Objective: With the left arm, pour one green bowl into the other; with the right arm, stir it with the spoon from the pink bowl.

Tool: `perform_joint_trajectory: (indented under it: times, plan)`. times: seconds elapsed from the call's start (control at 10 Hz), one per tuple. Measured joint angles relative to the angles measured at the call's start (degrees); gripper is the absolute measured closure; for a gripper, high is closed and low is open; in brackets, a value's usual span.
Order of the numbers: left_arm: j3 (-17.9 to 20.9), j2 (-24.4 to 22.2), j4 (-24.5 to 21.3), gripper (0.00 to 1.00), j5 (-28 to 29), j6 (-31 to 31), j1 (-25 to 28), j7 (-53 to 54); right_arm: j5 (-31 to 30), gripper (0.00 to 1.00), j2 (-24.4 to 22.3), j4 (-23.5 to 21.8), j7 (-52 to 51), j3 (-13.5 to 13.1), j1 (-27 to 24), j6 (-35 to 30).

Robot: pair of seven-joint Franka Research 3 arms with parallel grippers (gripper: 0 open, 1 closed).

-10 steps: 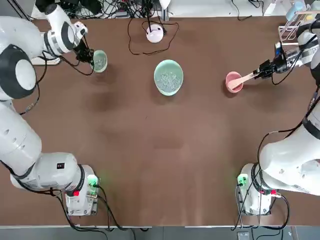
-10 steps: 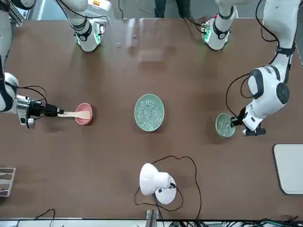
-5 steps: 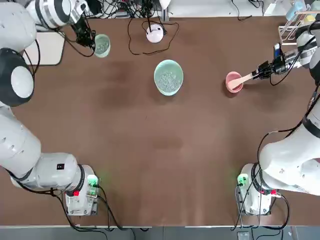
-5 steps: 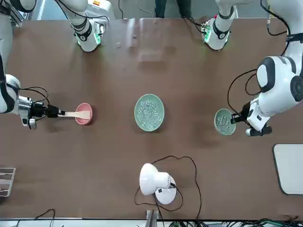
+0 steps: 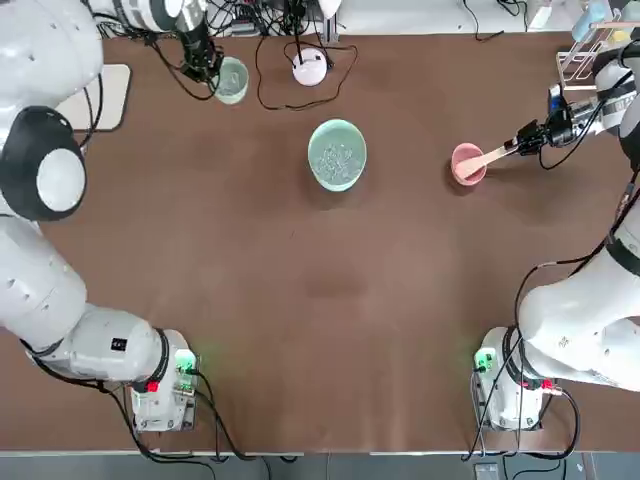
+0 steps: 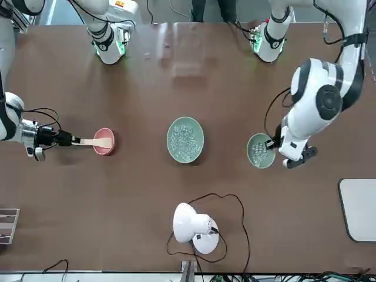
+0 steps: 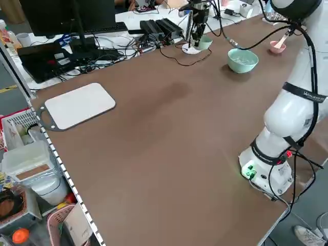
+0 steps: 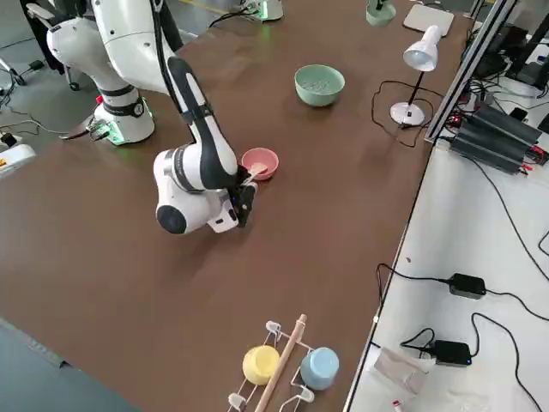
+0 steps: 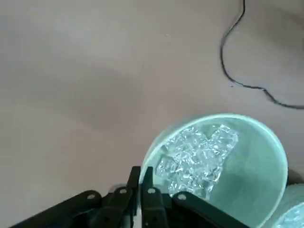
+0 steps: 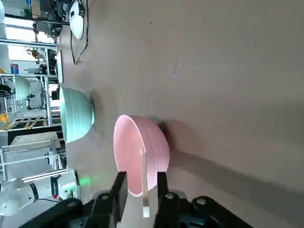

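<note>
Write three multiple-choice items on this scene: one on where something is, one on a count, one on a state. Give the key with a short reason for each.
1. Where does the spoon's bowl end rest?
A. in the pink bowl
B. in the large green bowl
C. on the bare table

2. How many green bowls are in sight?
A. one
B. two
C. three

3. What is the left gripper doing?
A. parked and open
B. shut on the rim of the small green bowl
C. shut on the lamp's cord

Key:
1. A: the spoon lies with its end inside the pink bowl, its handle between the right gripper's open fingers.
2. B: the large green bowl at mid-table and the small green bowl of clear cubes.
3. B: the left gripper pinches that bowl's rim in the left wrist view.
</note>
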Motion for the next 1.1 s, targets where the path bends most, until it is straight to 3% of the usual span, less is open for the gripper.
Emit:
perform_joint_trajectory:
  times: [0.4,0.7,0.8,1.1]
  plan:
    - [0.0,5.1,7.5,0.96,2.1,-1.1,-8.6,-16.6,0.0,0.73,0.5,0.0,-0.1,0.0,-0.1,0.0]
    - [0.0,9.0,13.7,0.96,9.7,-6.8,-14.1,-25.6,0.1,0.78,1.1,0.0,-1.1,0.0,-0.1,0.0]
    - [0.1,11.0,15.5,0.96,12.2,-7.1,-16.3,-28.7,0.1,0.85,1.2,0.1,-1.5,0.0,-0.1,0.0]
    - [0.5,15.2,18.9,0.96,16.8,-8.9,-22.6,-36.8,0.4,0.91,1.3,0.2,-3.0,0.0,-0.2,-0.5]
